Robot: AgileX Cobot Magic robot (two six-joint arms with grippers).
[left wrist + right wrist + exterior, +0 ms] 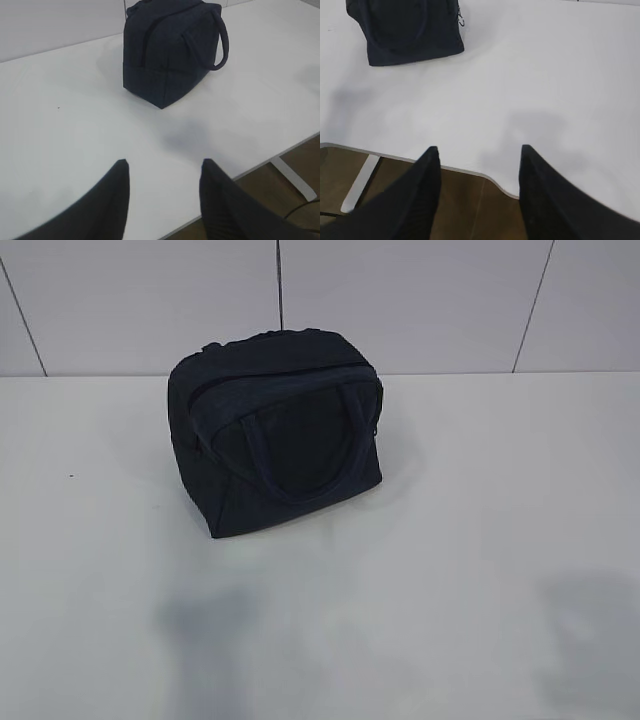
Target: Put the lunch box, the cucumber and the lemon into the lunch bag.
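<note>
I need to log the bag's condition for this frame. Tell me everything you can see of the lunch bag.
The lunch bag is a dark navy, boxy fabric tote standing upright on the white table, near the tiled back wall, turned at a slant to it. A padded loop handle arcs over its near side. A zipper line runs along the top, which looks closed, and a silver ring pull hangs at one end. Nothing but the table touches it; both grippers are well away.

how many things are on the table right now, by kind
lunch bag: 1, dark navy, apparently zipped shut
lunch box: 0 in view
cucumber: 0 in view
lemon: 0 in view
total: 1 thing on the white table
</note>
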